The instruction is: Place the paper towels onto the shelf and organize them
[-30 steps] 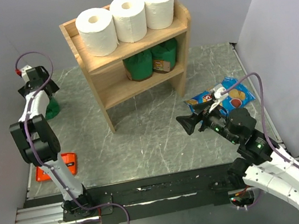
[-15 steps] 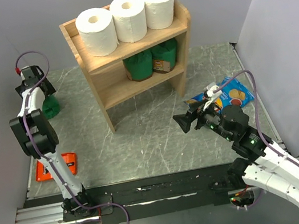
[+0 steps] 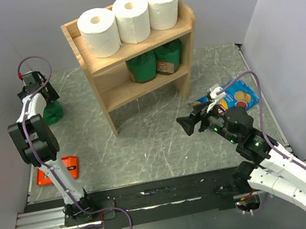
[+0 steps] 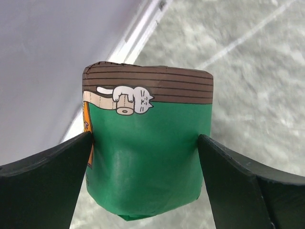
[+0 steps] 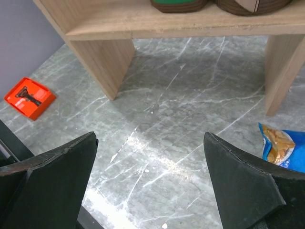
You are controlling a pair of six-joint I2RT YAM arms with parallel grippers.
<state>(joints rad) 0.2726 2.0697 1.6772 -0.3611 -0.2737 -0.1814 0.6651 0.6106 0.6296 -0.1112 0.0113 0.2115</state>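
Note:
Three white paper towels [image 3: 98, 32] [image 3: 132, 18] [image 3: 162, 5] stand in a row on the top tier of the wooden shelf [image 3: 71, 37]. My left gripper [image 3: 45, 101] is at the far left by the wall. In the left wrist view it [image 4: 144, 138] is open, with a finger on either side of a green package with a brown end [image 4: 147, 152] that stands on the floor [image 3: 53, 112]. My right gripper [image 3: 186, 125] is open and empty above the marble surface in front of the shelf; its wrist view [image 5: 150, 138] shows the shelf's lower tier and legs [image 5: 105, 67].
Two more green packages [image 3: 143, 67] [image 3: 168, 56] sit on the shelf's lower tier. A blue snack bag [image 3: 236, 97] lies right of the shelf and shows in the right wrist view [image 5: 281, 145]. An orange tray [image 3: 56, 170] lies at the near left.
My left gripper has shifted slightly near the green package by the wall. My right gripper has moved a little to the left, towards the shelf front.

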